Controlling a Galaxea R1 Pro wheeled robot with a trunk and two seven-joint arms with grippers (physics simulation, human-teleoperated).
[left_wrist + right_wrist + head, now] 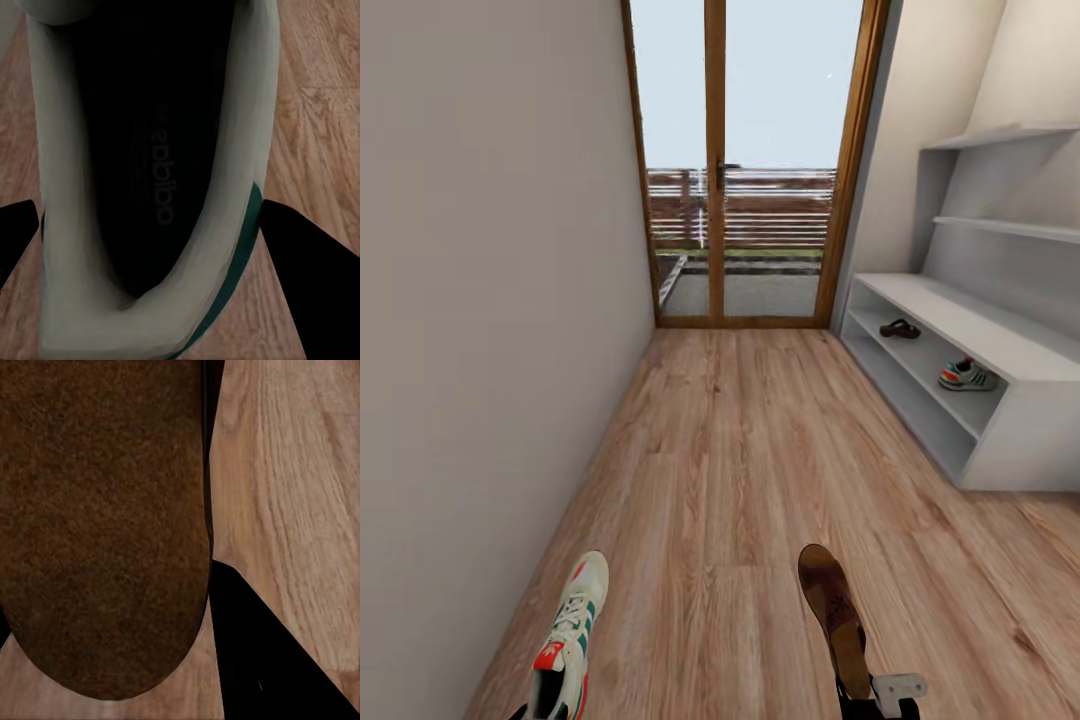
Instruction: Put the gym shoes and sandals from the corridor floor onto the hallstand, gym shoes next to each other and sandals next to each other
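An off-white gym shoe (568, 640) with green stripes hangs over the corridor floor (730, 470) at the near left, my left gripper (545, 712) shut on its heel end. In the left wrist view the gym shoe's opening (157, 150) sits between the black fingers (311, 277). At the near right my right gripper (875, 700) is shut on a brown sandal (833, 612); its footbed (105, 525) lies against one finger (262, 660). The second sandal (900, 328) and the second gym shoe (967, 376) rest apart on the same low shelf of the hallstand (980, 335).
A plain wall (480, 300) closes the left side of the narrow corridor. A wood-framed glass door (745, 160) stands at the far end. The hallstand runs along the right wall, with staggered wall shelves (1010, 135) above its bench top.
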